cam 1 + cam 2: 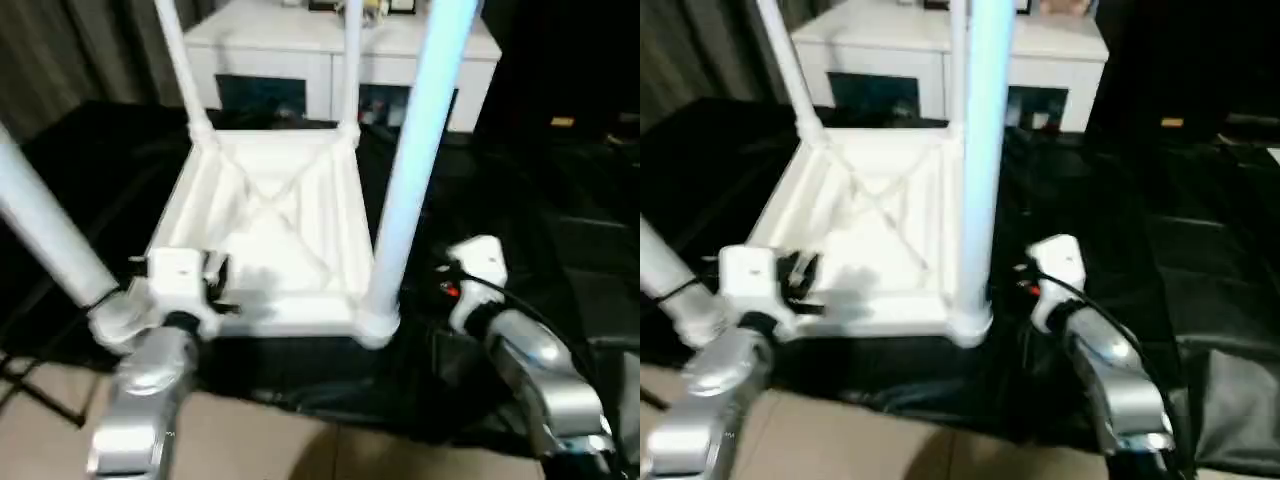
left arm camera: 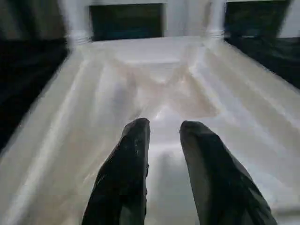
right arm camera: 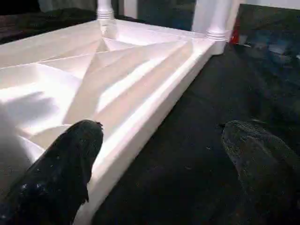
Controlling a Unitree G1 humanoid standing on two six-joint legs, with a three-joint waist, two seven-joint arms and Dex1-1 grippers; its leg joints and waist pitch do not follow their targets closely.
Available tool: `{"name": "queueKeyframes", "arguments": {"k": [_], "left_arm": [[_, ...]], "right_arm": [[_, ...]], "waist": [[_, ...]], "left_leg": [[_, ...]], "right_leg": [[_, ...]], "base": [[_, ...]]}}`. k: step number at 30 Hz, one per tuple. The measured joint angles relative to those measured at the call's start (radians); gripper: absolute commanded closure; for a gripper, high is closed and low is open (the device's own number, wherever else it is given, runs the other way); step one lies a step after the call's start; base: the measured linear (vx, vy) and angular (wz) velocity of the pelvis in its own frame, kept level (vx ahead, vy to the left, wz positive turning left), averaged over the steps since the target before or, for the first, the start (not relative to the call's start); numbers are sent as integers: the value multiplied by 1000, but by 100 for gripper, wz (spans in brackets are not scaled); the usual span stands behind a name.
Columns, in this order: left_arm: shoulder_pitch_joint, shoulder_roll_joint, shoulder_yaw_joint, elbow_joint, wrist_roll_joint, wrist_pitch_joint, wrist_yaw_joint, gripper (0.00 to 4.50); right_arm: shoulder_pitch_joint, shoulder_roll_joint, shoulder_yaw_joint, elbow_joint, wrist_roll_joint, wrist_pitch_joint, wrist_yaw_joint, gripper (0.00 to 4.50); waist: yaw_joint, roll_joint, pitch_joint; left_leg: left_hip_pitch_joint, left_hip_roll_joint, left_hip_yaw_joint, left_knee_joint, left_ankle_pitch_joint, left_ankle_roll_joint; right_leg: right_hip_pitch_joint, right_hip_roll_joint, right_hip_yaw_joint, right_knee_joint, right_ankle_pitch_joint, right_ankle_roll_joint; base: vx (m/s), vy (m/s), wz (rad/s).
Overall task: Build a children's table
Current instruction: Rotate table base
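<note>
The children's table lies upside down on a black cloth, its ribbed white tabletop facing up. White legs stand in the far left socket, the far right socket and the near right socket. Another leg stands upright at the near left corner. My left gripper hovers over the ribs by that corner, fingers a little apart with nothing between them. My right gripper is wide open beside the tabletop's right rim, both fingers over the cloth.
A white cabinet with glass doors stands close behind the table. The black cloth spreads to the right and left. Beige floor shows at the near edge, with a thin dark cable at the left.
</note>
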Motion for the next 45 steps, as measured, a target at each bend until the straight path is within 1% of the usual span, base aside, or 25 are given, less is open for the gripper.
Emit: {"name": "queueKeyframes", "arguments": {"k": [1, 2, 3, 4, 5, 6, 7, 8, 10, 12, 15, 17, 19, 21, 23, 25, 27, 29, 30, 31, 33, 36, 39, 42, 45], "left_arm": [[-1, 5, -5, -1, 0, 0, -2, 309], [-3, 10, -18, 1, 0, -4, -13, 309], [-3, 9, -43, 3, -2, -3, -32, 309], [-3, 10, -73, 2, -3, -4, -57, 309], [-2, 17, -98, 0, -3, -6, -82, 309], [-2, 26, -106, -1, -4, -8, -97, 309], [-1, 40, -106, -2, -7, -10, -116, 309], [8, 59, -104, -2, -12, -10, -138, 309], [21, 84, -111, -2, -22, -15, -182, 309], [35, 134, -124, -1, -46, -20, -260, 279], [23, 234, -156, 4, -73, -20, -397, 270], [1, 273, -174, 11, -83, -20, -479, 260], [-16, 276, -184, 20, -96, -21, -518, 238], [-66, 315, -223, 55, -112, -20, -608, 229], [-120, 378, -264, 86, -122, -13, -733, 229], [-132, 406, -274, 98, -126, -3, -794, 229], [-172, 421, -313, 139, -124, -6, -852, 256], [-227, 441, -361, 214, -84, -39, -889, 264], [-244, 449, -371, 249, -59, -60, -895, 269], [-251, 453, -372, 274, -41, -78, -895, 300], [-283, 452, -379, 345, -20, -123, -897, 309], [-320, 451, -390, 418, -5, -137, -923, 331], [-334, 452, -393, 437, -13, -136, -968, 352], [-349, 449, -394, 469, -44, -136, -1008, 385], [-352, 427, -379, 480, -84, -134, -1045, 400]], "right_arm": [[2, -1, 0, 0, -1, 0, -2, 0], [8, -5, -5, 2, -3, -1, -6, 0], [24, -14, -17, 7, -4, -2, -17, 0], [26, -20, -28, 24, -9, -2, -26, 0], [26, -22, -43, 29, -14, -2, -38, 0], [22, -22, -51, 29, -15, -2, -42, 0], [16, -21, -54, 29, -16, -2, -45, 0], [13, -13, -52, 28, -17, -4, -47, 0], [14, -8, -43, 27, -15, -4, -45, 0], [14, -16, -45, 27, -9, -5, -41, 0], [13, -44, -51, 27, 4, -9, -21, 0], [10, -64, -64, 27, 11, -20, 1, 0], [11, -78, -69, 27, 13, -25, 20, 0], [14, -140, -56, 27, 14, -32, 92, 0], [28, -247, -28, 24, 12, -43, 210, 0], [31, -295, -19, 24, 8, -48, 269, 0], [37, -331, -2, 22, 9, -52, 332, 0], [39, -355, 21, 13, 16, -60, 400, 0], [38, -357, 29, 12, 20, -66, 421, 0], [38, -357, 36, 11, 22, -68, 435, 0], [33, -356, 48, 11, 36, -70, 462, 0], [21, -354, 70, 10, 58, -72, 497, 0], [20, -350, 81, 10, 58, -72, 517, 0], [10, -349, 82, 17, 58, -76, 532, 0], [-7, -350, 83, 26, 58, -81, 537, 0]], "waist": [[-16, -16, -3], [-27, -42, -2], [-27, -39, -4], [-23, -36, -6], [-21, -34, -6], [-19, -22, -11], [-15, -11, -13], [-13, -5, -15], [-9, -3, -14], [2, 4, -11], [14, 8, -9], [14, 11, -7], [11, 15, -5], [12, 19, -2], [12, 23, -1], [9, 23, -1], [8, 25, -2], [7, 26, -3], [5, 26, -3], [2, 26, -3], [2, 25, -2], [4, 23, -2], [8, 18, -2], [11, 17, -2], [13, 17, -2]], "left_leg": [[0, -9, 4, 3, -6, 2], [-4, -23, 7, 21, -23, 21], [-16, -22, -5, 48, -40, 76], [-35, -26, -21, 76, -36, 117], [-65, -34, -29, 93, -9, 109], [-81, -23, -32, 56, 21, 67], [-94, -12, -36, 35, 35, 10], [-108, 5, -37, 40, 43, -29], [-110, 6, -35, 42, 43, -31], [-107, 8, -30, 40, 43, -31], [-101, 13, -18, 39, 42, -31], [-99, 19, -4, 39, 45, -29], [-96, 21, 4, 36, 50, -27], [-95, 21, 8, 34, 52, -28], [-91, 21, 16, 30, 52, -27], [-87, 21, 25, 22, 56, -22], [-87, 24, 26, 19, 64, -20], [-87, 27, 28, 19, 64, -20], [-88, 28, 28, 19, 64, -20], [-88, 29, 28, 19, 64, -19], [-90, 29, 29, 19, 66, -17], [-92, 30, 32, 19, 71, -10], [-94, 30, 34, 19, 71, -8], [-97, 30, 36, 19, 70, -7], [-103, 30, 37, 19, 72, -5]], "right_leg": [[-24, -27, 19, -44, 16, 16], [-27, -54, 46, -75, 67, 62], [-20, -41, 51, -79, 55, 48], [-15, -34, 57, -84, 55, 43], [-10, -24, 63, -84, 57, 47], [-9, -7, 60, -81, 56, 45], [-10, 9, 49, -78, 55, 44], [-11, 17, 38, -82, 54, 43], [-13, 15, 38, -90, 55, 44], [-7, 12, 39, -100, 62, 45], [2, 10, 40, -107, 65, 34], [2, 7, 42, -107, 70, 29], [2, 5, 43, -105, 73, 26], [1, 2, 43, -106, 78, 25], [2, -3, 43, -105, 80, 25], [1, -7, 44, -105, 80, 25], [0, -6, 42, -105, 80, 25], [-2, -5, 42, -104, 80, 25], [-2, -4, 42, -105, 80, 25], [-2, -4, 42, -105, 80, 25], [-4, -4, 41, -106, 80, 26], [-4, -4, 41, -109, 80, 25], [-4, -5, 41, -113, 80, 25], [-5, -7, 41, -115, 80, 25], [-10, -8, 40, -115, 80, 24]], "base": [[110, -45, -2], [115, -61, 8], [115, -61, 8], [137, -73, 1], [54, -58, -7], [54, -58, -7], [0, 0, 0], [0, 0, 0], [0, 0, 0], [0, 0, 0], [-64, 28, 2], [-76, 13, 2], [-73, 10, 0], [-64, 2, 1], [0, 0, 0], [0, 0, 0], [0, 0, 0], [0, 0, 0], [0, 0, 0], [0, 0, 0], [0, 0, 0], [0, 0, 0], [0, 0, 0], [0, 0, 0], [0, 0, 0]]}}
